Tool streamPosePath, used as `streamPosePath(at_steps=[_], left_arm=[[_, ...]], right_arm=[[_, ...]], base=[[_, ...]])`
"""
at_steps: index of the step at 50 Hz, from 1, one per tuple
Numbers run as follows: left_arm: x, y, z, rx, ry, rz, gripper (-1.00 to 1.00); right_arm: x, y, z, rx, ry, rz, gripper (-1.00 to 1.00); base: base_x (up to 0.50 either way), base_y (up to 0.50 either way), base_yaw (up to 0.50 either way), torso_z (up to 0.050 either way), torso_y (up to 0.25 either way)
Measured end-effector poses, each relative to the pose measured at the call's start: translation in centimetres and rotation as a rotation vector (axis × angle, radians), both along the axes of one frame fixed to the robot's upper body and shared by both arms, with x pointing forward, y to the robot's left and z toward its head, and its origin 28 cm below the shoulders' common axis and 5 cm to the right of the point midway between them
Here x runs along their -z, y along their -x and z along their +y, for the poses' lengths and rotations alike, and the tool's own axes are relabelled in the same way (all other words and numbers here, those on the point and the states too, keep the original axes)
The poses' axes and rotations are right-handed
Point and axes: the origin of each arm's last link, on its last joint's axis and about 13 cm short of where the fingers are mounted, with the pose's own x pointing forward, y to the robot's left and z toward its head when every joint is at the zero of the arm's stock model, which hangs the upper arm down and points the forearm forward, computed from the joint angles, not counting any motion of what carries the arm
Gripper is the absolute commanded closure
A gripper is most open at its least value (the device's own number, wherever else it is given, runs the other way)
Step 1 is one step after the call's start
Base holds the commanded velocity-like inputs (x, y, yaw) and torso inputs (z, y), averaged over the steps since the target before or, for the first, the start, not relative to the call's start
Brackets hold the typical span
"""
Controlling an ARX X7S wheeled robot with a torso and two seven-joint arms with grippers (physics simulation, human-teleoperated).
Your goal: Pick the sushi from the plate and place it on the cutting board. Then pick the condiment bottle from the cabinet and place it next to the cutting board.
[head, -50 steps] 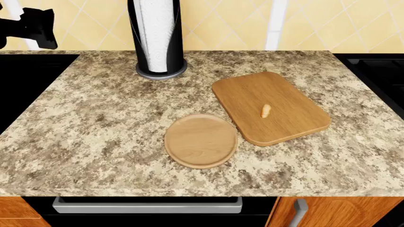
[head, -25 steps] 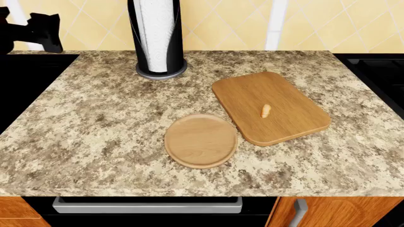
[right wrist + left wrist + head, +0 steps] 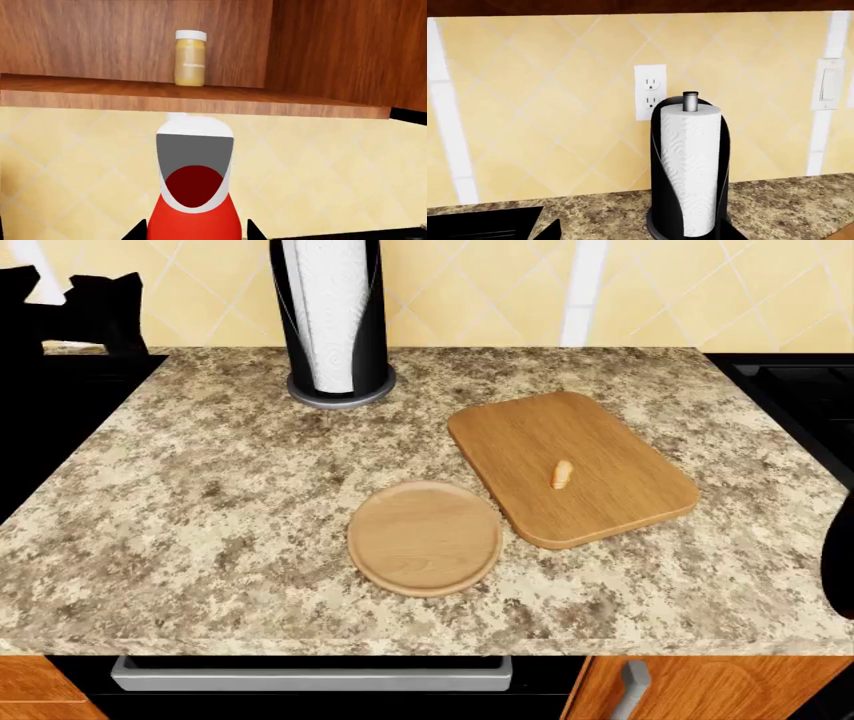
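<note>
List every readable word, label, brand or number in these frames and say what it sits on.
No text can be read in any view.
Yellow jar on the cabinet shelf: a faint mark on its front, too blurred to read.
Condiment bottle between the right gripper's fingertips: no label text shows from this side.
Outlet and paper-towel holder: no writing.

Tiny orange sushi [image 3: 562, 474] sits on my honey-brown cutting board [image 3: 571, 466], round plate [image 3: 424, 537] just beside it; red white-capped condiment bottle [image 3: 194, 200] is upright.
</note>
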Motion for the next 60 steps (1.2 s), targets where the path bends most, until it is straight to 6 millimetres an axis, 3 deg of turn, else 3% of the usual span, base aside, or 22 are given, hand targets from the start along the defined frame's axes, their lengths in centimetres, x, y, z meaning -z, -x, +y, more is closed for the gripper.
streamPosePath(at_steps=[19, 41, 60], left_arm=[[0.9, 1.8, -1.2, 0.044, 0.052, -0.020, -1.00], [1.0, 2.3, -1.3, 0.056, 0.066, -0.029, -1.00], [1.3, 2.4, -1.3, 0.067, 0.075, -0.029, -1.00]], right_arm=[[3.7, -0.5, -0.2, 0.013, -0.018, 0.112, 1.00], [6.1, -0.5, -1.5, 0.108, -0.093, 0.307, 1.00], [9.7, -0.3, -1.8, 0.129, -0.134, 0.294, 1.00]], base=[[0.00, 0.00, 0.00, 0.000, 0.001], [0.00, 0.00, 0.00, 0.000, 0.001], [0.00, 0.00, 0.00, 0.001, 0.001]])
